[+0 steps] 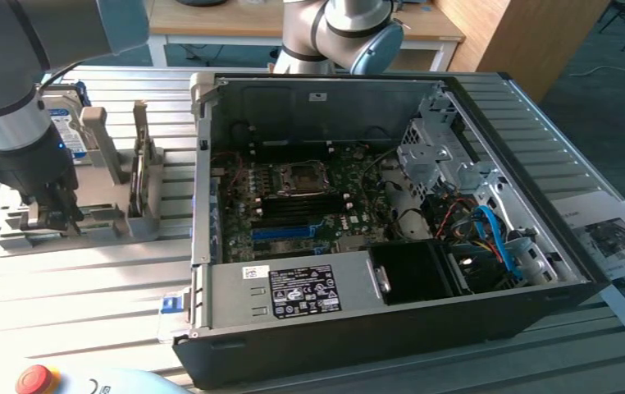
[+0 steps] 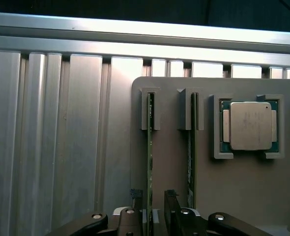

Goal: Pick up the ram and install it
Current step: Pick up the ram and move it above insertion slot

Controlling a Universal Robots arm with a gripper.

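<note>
Two green ram sticks stand on edge in the slots of a grey holder (image 2: pixel 233 187). The nearer ram (image 2: pixel 149 162) runs between my fingertips (image 2: pixel 136 216), and the other ram (image 2: pixel 191 162) stands in the slot beside it. My gripper (image 2: pixel 154 216) is open and straddles the nearer stick, with a gap showing on one side of it. In the exterior view my gripper (image 1: pixel 50 213) points down onto the grey holder (image 1: pixel 105 222) at the exterior view's left of the open computer case (image 1: pixel 400 328). Inside the case, the motherboard (image 1: pixel 290 205) lies flat with its long blue slot (image 1: pixel 290 232).
A silver processor chip (image 2: pixel 250 125) sits in a pocket of the holder beyond the second stick. A hard drive (image 1: pixel 63 115) stands upright in the holder behind my arm. The ribbed metal table (image 1: pixel 83 287) carries everything. A red stop button (image 1: pixel 36 379) sits at the front edge, and printed sheets (image 1: pixel 619 238) lie at the exterior view's right.
</note>
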